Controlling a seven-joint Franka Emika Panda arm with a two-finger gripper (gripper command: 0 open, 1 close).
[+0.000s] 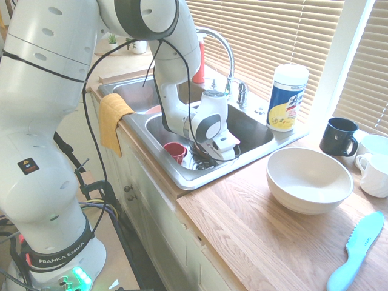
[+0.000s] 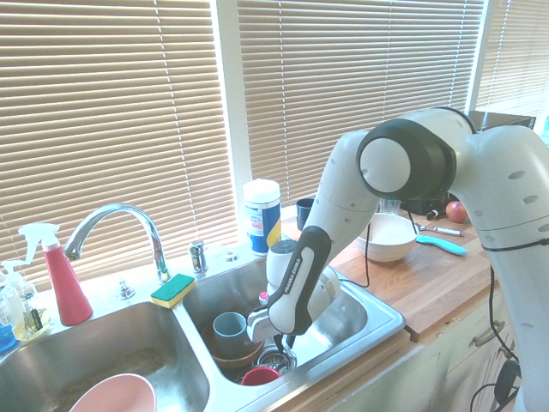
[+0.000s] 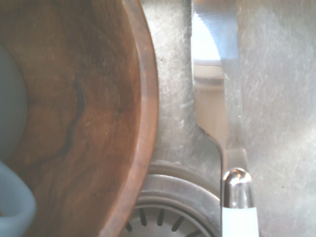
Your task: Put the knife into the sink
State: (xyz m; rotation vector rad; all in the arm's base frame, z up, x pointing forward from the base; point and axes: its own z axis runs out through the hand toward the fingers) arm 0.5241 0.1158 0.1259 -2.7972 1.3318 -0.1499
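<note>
My gripper (image 1: 205,159) (image 2: 283,343) reaches down into one basin of the steel sink (image 1: 254,130) (image 2: 364,313), close to the floor by the drain, and it is shut. The wrist view shows the knife (image 3: 212,98): a silvery blade running along the sink floor, with its pale handle (image 3: 239,222) at the picture's bottom edge. The drain strainer (image 3: 168,207) lies right beside the handle. Neither exterior view shows the knife, so I cannot tell from them whether it is held or lying loose.
A brown wooden bowl (image 3: 89,113) (image 2: 236,356) holding a blue-grey cup (image 2: 230,329) sits beside the gripper, with a red cup (image 1: 174,150) near the front wall. On the counter are a white bowl (image 1: 309,179) and a light-blue plastic knife (image 1: 357,250). The tap (image 2: 116,223) arches behind.
</note>
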